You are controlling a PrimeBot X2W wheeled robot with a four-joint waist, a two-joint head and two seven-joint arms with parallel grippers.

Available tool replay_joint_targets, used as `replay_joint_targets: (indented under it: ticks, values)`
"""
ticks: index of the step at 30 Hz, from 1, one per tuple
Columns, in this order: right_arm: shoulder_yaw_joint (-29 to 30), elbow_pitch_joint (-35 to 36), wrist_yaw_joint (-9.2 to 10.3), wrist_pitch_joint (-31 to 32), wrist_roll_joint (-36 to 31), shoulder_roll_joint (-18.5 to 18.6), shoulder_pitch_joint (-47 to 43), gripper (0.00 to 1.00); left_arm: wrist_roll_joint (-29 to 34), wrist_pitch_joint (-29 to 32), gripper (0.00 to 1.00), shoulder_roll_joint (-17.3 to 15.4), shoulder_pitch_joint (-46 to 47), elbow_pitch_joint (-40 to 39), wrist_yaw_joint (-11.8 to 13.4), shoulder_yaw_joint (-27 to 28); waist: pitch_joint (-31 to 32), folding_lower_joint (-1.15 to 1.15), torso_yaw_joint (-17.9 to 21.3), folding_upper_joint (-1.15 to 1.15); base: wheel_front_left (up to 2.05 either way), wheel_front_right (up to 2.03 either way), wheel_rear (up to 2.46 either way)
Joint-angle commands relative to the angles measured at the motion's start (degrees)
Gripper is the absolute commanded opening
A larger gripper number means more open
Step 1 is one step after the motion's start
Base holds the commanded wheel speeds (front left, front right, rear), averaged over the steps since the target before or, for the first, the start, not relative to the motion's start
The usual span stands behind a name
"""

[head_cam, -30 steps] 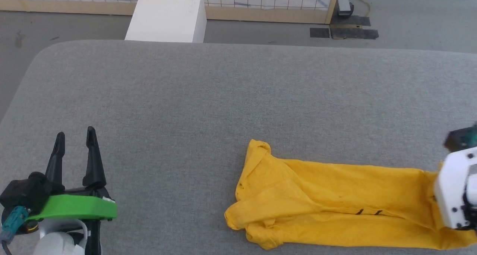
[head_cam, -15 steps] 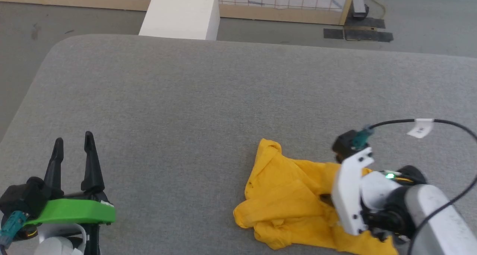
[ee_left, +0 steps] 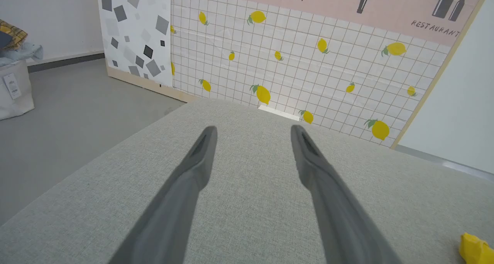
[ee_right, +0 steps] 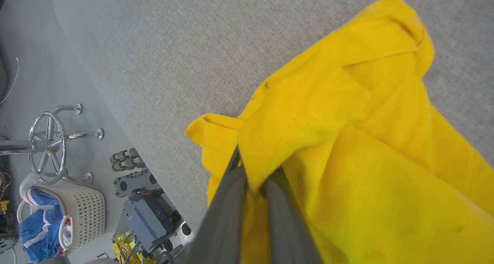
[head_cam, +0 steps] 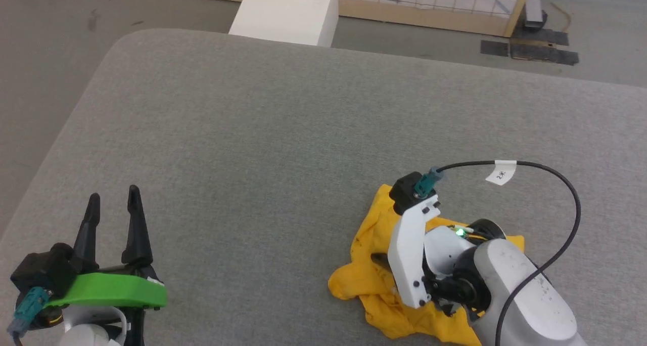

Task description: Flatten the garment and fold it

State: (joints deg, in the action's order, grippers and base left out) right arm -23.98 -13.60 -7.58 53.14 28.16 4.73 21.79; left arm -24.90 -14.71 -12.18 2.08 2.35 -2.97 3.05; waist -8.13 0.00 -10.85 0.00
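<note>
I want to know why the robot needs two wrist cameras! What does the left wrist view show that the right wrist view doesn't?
Left wrist view, not the right: the left gripper open above the table, and a tiled wall with lemons.
Right wrist view, not the left: the right gripper shut on a fold of the yellow shirt, plus a basket holding blue cloth on the floor.
Both: the gray table and some of the yellow shirt.

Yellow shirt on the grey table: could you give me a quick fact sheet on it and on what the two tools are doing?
garment: yellow T-shirt, bunched in a heap, not flat
surface: grey fabric table
right tool: shut on a fold of the yellow T-shirt
left tool: open, holding nothing, well apart from the shirt
beyond the table: white block on the floor
</note>
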Motion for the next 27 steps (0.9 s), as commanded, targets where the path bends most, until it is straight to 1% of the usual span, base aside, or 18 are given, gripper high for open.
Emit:
replay_joint_targets:
  ticks: [1,6,7,8,12,15,18,21,25,27]
  values:
    - [0.28,-1.51,0.09,-1.48,-0.78,-0.36,1.09,0.0,-0.78,0.02,1.0,0.43,-0.08,0.2,-0.14,-0.1,-0.3,0.0,-0.95,0.0,0.0,0.0,0.0]
    - [0.26,-6.18,0.09,-4.13,-2.29,-1.26,2.03,0.0,-0.89,-0.04,1.0,0.64,-0.07,0.49,-0.18,-0.25,-0.54,0.0,-1.46,0.0,0.0,0.0,0.0]
    - [-0.02,-6.61,0.09,-4.55,-1.6,-1.43,2.19,0.65,-0.92,-0.05,1.0,0.64,-0.09,0.56,-0.18,-0.22,-0.51,0.0,-1.37,0.0,0.0,0.0,0.0]
    - [-0.49,-6.71,0.09,-4.69,-0.79,-1.55,2.39,1.0,-0.93,-0.06,1.0,0.61,-0.14,0.61,-0.16,-0.15,-0.45,0.0,-1.2,0.0,0.0,0.0,0.0]
    - [-3.95,-4.66,0.09,-5.47,4.18,-1.79,3.77,1.0,-0.91,-0.06,1.0,0.16,-0.39,0.88,-0.23,0.01,0.5,0.0,0.1,0.0,0.0,0.0,0.0]
    - [-6.39,-1.52,0.09,-6.85,8.63,-1.82,4.75,1.0,-0.85,0.0,1.0,-0.32,-0.58,0.85,-0.27,0.06,1.67,0.0,1.64,0.0,0.0,0.0,0.0]
    - [-6.73,0.72,0.09,-8.45,9.22,-1.83,5.41,1.0,-0.65,0.26,1.0,-0.7,-0.81,0.56,-0.17,-0.09,2.79,0.0,3.4,0.0,0.0,0.0,0.0]
    - [-4.79,3.45,0.09,-11.86,6.95,-1.11,5.15,1.0,-0.24,0.4,1.0,-0.89,-1.16,0.25,0.14,-0.33,3.82,0.0,5.45,0.0,0.0,0.0,0.0]
    - [0.48,7.14,0.09,-17.81,0.88,1.24,2.56,1.0,0.83,0.32,1.0,-1.05,-1.48,-0.15,0.68,-0.82,4.47,0.0,7.82,0.0,0.0,0.0,0.0]
    - [3.46,8.55,0.09,-19.59,-2.13,1.96,0.17,1.0,1.62,0.25,1.0,-1.05,-1.55,-0.21,1.17,-1.08,4.63,0.0,8.82,0.0,0.0,0.0,0.0]
